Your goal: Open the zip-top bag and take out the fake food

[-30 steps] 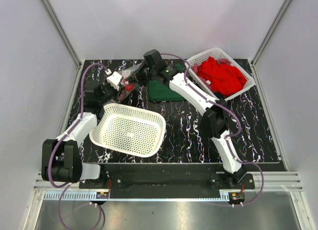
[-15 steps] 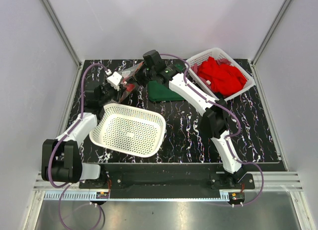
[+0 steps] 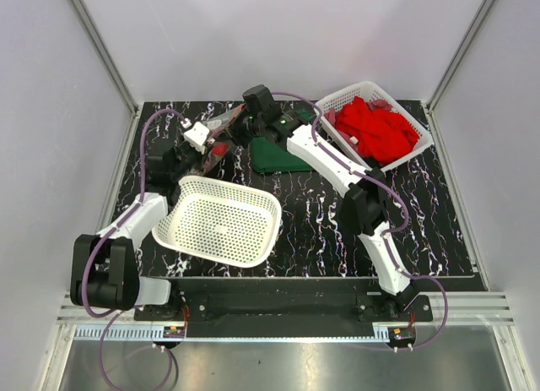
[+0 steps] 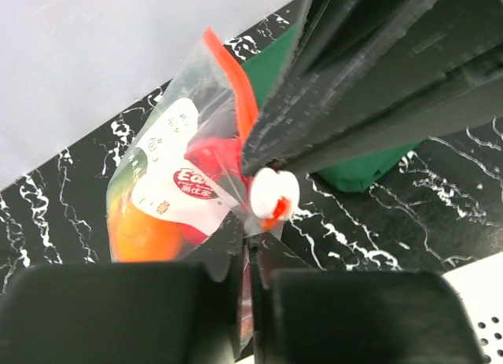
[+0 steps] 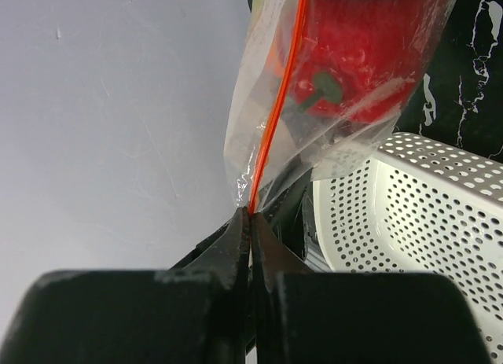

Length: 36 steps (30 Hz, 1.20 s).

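Observation:
The zip-top bag [image 3: 221, 131] hangs off the table at the back, held between both grippers. Through its clear plastic [image 4: 165, 156] I see the white label, the red-orange zip strip [image 4: 236, 89] and fake food: a red pepper [image 5: 354, 49] with a green stem and an orange fruit [image 4: 145, 230]. My left gripper [image 4: 250, 250] is shut on a fold of the bag's plastic beside a small white and orange piece [image 4: 272, 196]. My right gripper [image 5: 251, 218] is shut on the end of the zip strip [image 5: 279, 104], with the bag stretching away from it.
A folded green cloth [image 3: 274, 157] lies just right of the bag. A white perforated basket [image 3: 221, 219] stands tilted in front of the left arm. A second white basket [image 3: 405, 112] at the back right holds red cloths [image 3: 375, 127].
The right gripper has closed on the bag's zip end. The left gripper loosened briefly and shut again on the plastic, and the left arm shifted slightly right.

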Each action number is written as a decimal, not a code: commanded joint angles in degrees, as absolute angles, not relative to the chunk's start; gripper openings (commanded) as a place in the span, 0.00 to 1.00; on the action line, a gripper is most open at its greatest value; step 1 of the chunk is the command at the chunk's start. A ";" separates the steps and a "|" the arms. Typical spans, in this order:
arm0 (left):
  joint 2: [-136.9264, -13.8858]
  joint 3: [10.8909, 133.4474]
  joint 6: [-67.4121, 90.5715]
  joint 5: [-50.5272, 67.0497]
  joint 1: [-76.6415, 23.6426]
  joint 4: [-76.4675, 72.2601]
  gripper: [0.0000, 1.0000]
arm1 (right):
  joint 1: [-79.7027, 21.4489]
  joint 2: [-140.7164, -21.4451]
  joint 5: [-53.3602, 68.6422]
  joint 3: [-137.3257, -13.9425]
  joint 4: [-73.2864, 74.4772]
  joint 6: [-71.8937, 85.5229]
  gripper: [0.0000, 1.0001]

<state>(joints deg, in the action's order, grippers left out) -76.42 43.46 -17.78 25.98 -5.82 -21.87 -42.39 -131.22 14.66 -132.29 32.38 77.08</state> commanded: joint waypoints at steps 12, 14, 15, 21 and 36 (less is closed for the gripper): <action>-76.20 42.98 -15.03 30.58 -3.87 -29.53 0.00 | -44.47 -126.56 15.56 -132.62 30.23 77.17 0.46; -76.29 43.07 -14.85 30.94 -4.04 -29.27 0.00 | -44.73 -126.91 15.38 -133.24 30.41 77.26 0.46; -76.29 43.07 -15.03 31.02 -4.13 -29.09 0.00 | -44.65 -127.00 15.29 -133.42 30.41 77.26 0.46; -76.38 43.15 -15.56 31.11 -4.48 -28.13 0.00 | -44.65 -127.26 14.94 -134.21 30.67 77.34 0.43; -75.06 42.63 -16.26 31.11 -4.75 -27.16 0.00 | -44.47 -127.88 14.07 -134.30 31.11 76.64 0.04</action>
<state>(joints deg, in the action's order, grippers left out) -76.79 42.92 -15.09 29.30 -4.40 -23.64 -44.25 -130.47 14.50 -131.68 32.03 76.95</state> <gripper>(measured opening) 0.012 0.109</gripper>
